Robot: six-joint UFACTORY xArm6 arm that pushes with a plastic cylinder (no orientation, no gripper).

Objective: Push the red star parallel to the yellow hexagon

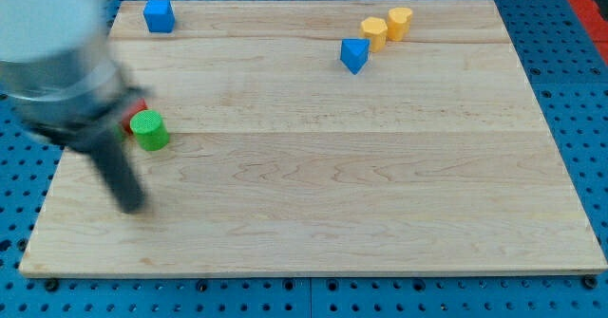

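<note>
A red block point(134, 112), mostly hidden behind my arm, sits at the board's left side; its shape cannot be made out. A green cylinder point(149, 130) touches it on the right. The yellow hexagon point(374, 32) is near the top right, with a yellow heart point(400, 22) beside it. My tip point(131, 204) is blurred, on the board below and slightly left of the green cylinder, apart from it.
A blue cube point(159, 16) is at the top left. A blue triangular block point(354, 55) sits just below-left of the yellow hexagon. The wooden board point(323, 214) lies on a blue perforated table. My blurred arm covers the view's upper left.
</note>
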